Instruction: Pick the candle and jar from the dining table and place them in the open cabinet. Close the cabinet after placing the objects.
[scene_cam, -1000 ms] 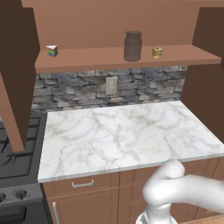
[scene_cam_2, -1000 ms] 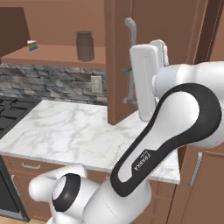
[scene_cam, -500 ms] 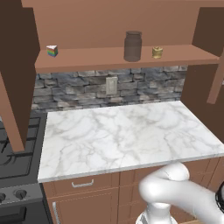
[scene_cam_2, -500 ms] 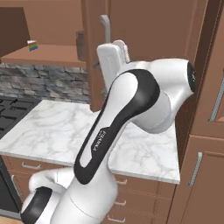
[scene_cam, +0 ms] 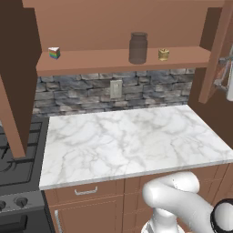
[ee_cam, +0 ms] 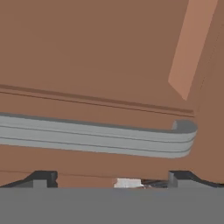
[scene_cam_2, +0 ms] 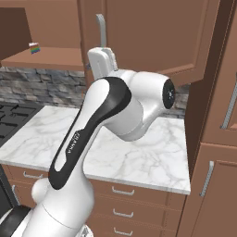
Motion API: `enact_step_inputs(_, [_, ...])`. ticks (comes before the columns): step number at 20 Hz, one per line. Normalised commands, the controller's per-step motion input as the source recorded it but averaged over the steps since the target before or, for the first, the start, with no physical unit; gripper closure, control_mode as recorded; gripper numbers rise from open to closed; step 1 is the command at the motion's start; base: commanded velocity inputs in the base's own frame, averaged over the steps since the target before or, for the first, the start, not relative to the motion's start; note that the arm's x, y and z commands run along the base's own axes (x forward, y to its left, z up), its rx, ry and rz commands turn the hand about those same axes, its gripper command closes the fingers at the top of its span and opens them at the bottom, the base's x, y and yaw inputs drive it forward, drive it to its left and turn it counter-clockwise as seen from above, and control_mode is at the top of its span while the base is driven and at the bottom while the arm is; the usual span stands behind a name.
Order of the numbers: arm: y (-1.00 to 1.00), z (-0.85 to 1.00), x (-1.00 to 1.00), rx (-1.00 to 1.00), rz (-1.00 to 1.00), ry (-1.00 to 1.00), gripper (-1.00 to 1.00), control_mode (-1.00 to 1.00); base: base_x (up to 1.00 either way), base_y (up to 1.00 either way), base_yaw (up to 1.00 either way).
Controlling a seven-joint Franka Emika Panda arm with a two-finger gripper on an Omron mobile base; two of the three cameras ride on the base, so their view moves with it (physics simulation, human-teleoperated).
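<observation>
You had the jar (scene_cam: 138, 47) and candle (scene_cam: 163, 54) already on the cabinet (scene_cam: 123, 60) shelf. The door's stiff bar handle (ee_cam: 100, 138) lay just ahead of the gripper (ee_cam: 109, 178), jaws wide, holding nothing; push mid-bar.

Glossy white arm (scene_cam_2: 99, 134), black joints

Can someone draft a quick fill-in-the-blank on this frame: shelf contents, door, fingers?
1. On the cabinet shelf, the jar stands directly beside the ____.
2. The rainbow wedge sits toward the shelf's ____ end in the left base view.
3. In the hand view, the fingers stand ____, with the silver bar handle just ahead of them.

Missing words: candle; left; open
</observation>
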Motion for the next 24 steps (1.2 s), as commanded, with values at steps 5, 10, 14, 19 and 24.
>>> enact_step_inputs(5, [0.10, 0.00, 0.39, 0.02, -0.11, -0.09, -1.00, -1.00, 0.00, 0.00, 0.00])
enact_step_inputs(10, [0.00, 0.00, 0.40, 0.03, -0.15, -0.09, -1.00, -1.00, 0.00, 0.00, 0.00])
enact_step_inputs(14, [0.00, 0.00, 0.38, 0.04, -0.16, -0.07, -1.00, -1.00, 0.00, 0.00, 0.00])
enact_step_inputs(19, [0.01, 0.00, 0.38, 0.03, -0.15, -0.05, -1.00, -1.00, 0.00, 0.00, 0.00])
enact_step_inputs(24, [0.06, 0.00, 0.42, 0.01, -0.15, -0.04, -1.00, -1.00, 0.00, 0.00, 0.00])
